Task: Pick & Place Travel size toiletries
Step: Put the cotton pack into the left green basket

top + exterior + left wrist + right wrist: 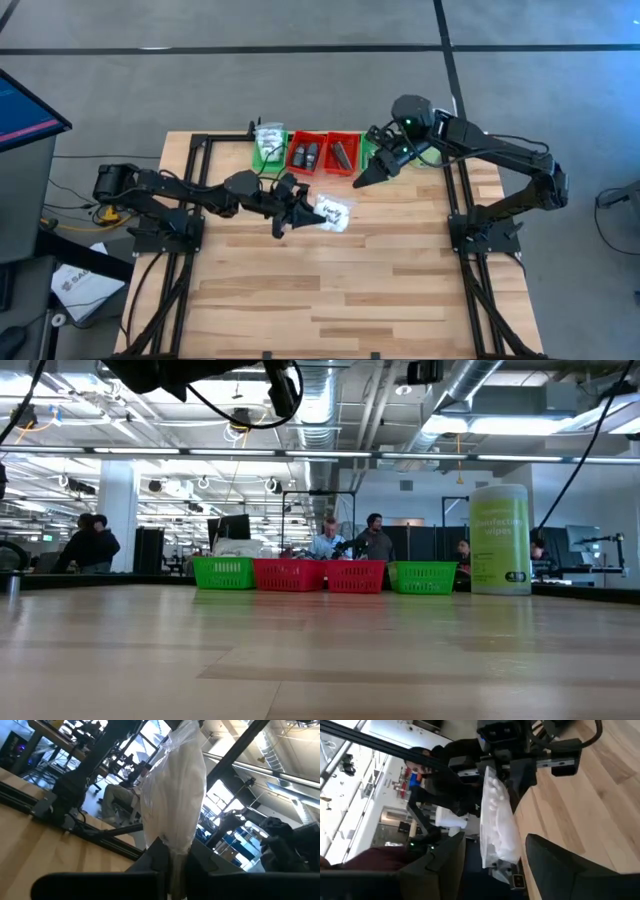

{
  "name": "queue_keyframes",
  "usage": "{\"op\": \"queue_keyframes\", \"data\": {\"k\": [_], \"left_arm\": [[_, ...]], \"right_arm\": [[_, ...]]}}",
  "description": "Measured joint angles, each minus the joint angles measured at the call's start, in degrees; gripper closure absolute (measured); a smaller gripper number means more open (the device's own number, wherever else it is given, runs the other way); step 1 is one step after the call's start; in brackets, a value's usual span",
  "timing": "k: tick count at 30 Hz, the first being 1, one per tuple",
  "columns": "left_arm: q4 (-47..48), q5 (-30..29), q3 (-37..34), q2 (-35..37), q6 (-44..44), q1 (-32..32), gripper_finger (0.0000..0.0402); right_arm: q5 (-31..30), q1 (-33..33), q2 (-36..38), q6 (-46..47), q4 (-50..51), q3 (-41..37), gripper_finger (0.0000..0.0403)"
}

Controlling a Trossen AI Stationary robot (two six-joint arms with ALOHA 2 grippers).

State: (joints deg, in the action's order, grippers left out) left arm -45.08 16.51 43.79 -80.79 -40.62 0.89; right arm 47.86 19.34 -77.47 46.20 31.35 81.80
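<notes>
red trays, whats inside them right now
From above, the left red tray holds two small dark pieces and the right red tray holds one dark grey bar. From table height their mesh walls hide the contents.

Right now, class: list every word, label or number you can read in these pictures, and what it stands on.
"Disinfecting wipes", only roughly legible, on the tall pale green canister; its smaller print is too blurred to read.
Dark print on the white packet, held in the left gripper: too small to read.
Nothing else is readable.

Wooden table (330,280): 4 trays (307,152) in a row at the far edge, canister (498,539) beside them.
</notes>
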Motion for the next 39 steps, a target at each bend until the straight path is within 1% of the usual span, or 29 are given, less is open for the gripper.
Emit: {"op": "queue_keyframes", "data": {"k": [3,9,13,16,21,25,30,39], "left_arm": [[0.15,-0.03,0.0,0.0,0.02,0.04,0.0386],[0.23,0.01,0.0,0.0,-0.15,0.04,0.0386],[0.8,0.02,-0.02,0.0,-0.17,0.04,0.0386],[1.69,0.03,-0.02,0.0,-0.17,0.04,0.0386],[2.99,0.02,-0.02,-0.01,-0.2,0.04,0.0386],[3.17,0.02,-0.02,-0.02,-0.2,0.04,0.0386],[3.16,0.18,-0.02,-0.02,-0.37,0.17,0.0386],[3.17,0.2,-0.02,-0.03,-0.36,0.17,0.0386]], "right_arm": [[-1.37,-1.04,-0.81,-0.7,-0.57,0.06,0.0198],[-1.69,-3.56,-4.0,-0.75,-2.65,-0.04,0.0188],[-1.48,-4.56,-5.38,0.4,-7.12,0.15,0.0189],[-1.4,-5.04,-6.58,1.32,-8.31,0.13,0.0192],[0.05,-5.08,-7.32,1.62,-7.98,1.15,0.0206],[0.33,-5.46,-7.93,1.41,-8.12,1.66,0.0227],[0.54,-5.87,-8.06,0.08,-5.77,1.53,0.0251],[0.52,-5.82,-8.13,-0.21,-3.71,1.53,0.0269]]}}
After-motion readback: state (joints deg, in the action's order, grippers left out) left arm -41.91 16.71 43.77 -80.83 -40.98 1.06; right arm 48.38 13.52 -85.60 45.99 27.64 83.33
